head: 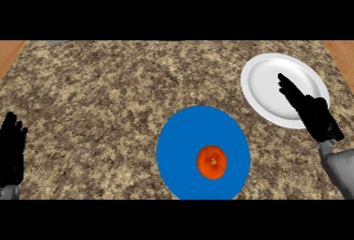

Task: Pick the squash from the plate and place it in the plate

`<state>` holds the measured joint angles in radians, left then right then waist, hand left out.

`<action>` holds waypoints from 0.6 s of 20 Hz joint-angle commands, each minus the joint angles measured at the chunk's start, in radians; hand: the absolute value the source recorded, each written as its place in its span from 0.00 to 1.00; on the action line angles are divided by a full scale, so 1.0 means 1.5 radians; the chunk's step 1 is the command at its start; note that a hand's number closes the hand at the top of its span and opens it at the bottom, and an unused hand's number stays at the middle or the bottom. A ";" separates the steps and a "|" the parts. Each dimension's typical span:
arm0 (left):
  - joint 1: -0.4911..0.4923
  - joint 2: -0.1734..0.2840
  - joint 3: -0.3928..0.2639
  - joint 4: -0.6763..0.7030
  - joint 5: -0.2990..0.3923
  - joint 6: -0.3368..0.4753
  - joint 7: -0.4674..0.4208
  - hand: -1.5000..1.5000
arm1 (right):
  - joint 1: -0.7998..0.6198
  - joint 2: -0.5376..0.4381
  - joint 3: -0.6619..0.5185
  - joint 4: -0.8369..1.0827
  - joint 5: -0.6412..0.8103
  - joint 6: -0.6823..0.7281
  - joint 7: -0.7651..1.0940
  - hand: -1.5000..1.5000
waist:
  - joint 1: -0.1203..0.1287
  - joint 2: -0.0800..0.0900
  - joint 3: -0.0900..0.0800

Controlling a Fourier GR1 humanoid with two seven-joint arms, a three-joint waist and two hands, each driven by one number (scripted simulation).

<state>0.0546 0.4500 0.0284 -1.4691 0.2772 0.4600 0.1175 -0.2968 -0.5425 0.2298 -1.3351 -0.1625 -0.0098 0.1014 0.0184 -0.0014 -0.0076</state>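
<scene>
Closest to the camera is the blue plate [173, 154], sitting on the speckled granite counter [104, 93], and I'll use it as the reference for everything else. Squash [212, 162] is on that blue plate, an orange roundish thing lying in the plate's lower right part, nothing touching it.

Up and to the right of the blue plate is the white plate [266, 70], close to it but not touching as far as I can see. It has nothing on it.

Right hand [307, 105] is over the white plate, so up-right of the blue plate. Fingers are straight and stretched out, pointing toward the upper left across the white plate's middle, holding nothing. Can't tell whether the fingertips actually touch the plate or just float above it. Its grey forearm [340, 171] comes in to the right of the blue plate.

Left hand [11, 150] is well off to the left of the blue plate, at the view's edge, fingers up and relaxed, just resting there with nothing in it.
</scene>
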 commanded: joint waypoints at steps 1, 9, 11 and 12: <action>-0.015 0.029 0.009 -0.003 0.014 -0.056 0.013 0.50 | -0.035 0.031 0.008 0.000 -0.021 0.064 -0.032 1.00 | -0.006 0.002 0.005; -0.093 -0.021 -0.125 -0.001 -0.005 -0.146 -0.013 0.50 | -0.068 0.105 0.050 -0.026 0.043 0.074 -0.286 0.00 | -0.020 0.013 0.008; -0.127 -0.008 -0.118 -0.012 -0.001 -0.149 0.016 0.50 | -0.035 0.121 0.002 0.005 -0.087 0.164 -0.344 0.00 | -0.022 0.013 0.009; -0.112 -0.025 -0.124 0.005 0.001 -0.154 0.004 0.50 | 0.006 0.122 0.027 -0.002 -0.072 0.188 -0.383 0.00 | -0.021 0.007 0.007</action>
<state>-0.0853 0.4350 -0.1293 -1.4830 0.2724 0.2663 0.1197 -0.3944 -0.4077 0.2854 -1.3791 -0.2160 0.2126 -0.2763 -0.0021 0.0068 0.0011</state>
